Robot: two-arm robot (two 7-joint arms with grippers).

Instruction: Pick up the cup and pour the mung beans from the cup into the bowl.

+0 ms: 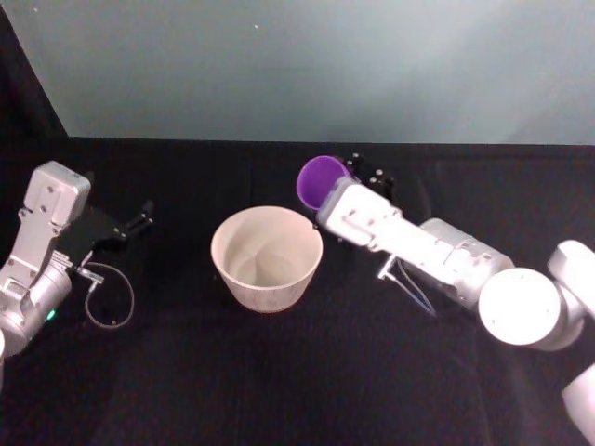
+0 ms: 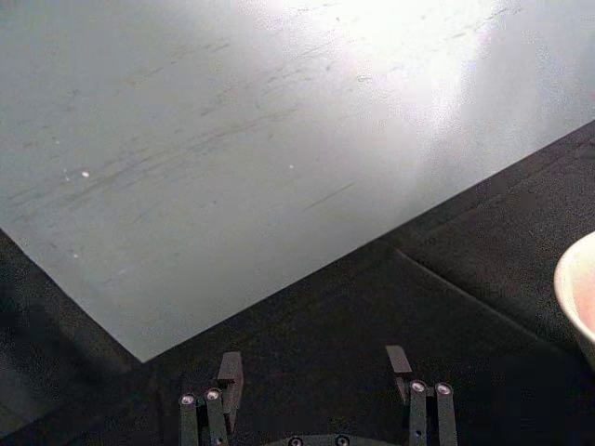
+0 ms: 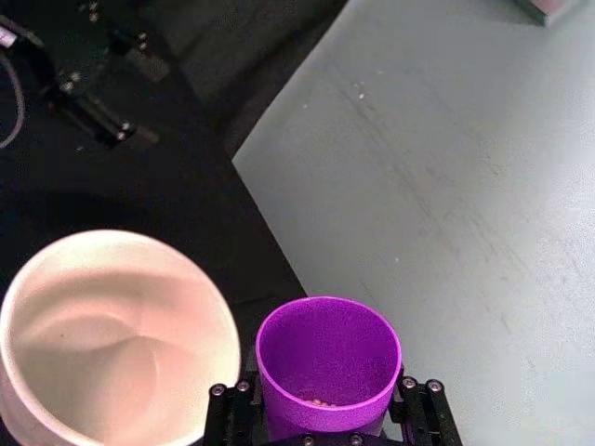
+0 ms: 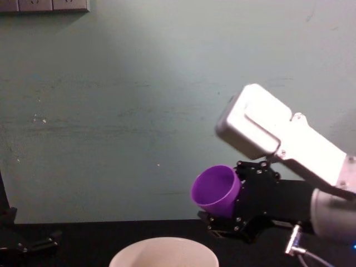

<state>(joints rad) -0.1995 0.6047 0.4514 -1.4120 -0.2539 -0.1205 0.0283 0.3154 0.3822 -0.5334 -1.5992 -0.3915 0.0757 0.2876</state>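
Chest view: the right gripper (image 4: 232, 197) is clamped on the cup (image 4: 214, 189), tilted mouth-left right of frame centre, above the bowl (image 4: 139, 253) at the bottom edge. Head view's left side holds the left gripper (image 1: 139, 218), jaws wide, well apart from the bowl.

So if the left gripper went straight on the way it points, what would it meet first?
Probably nothing near: the left gripper, open, points over the black table toward the pale wall. The bowl sits off to the side of that line.
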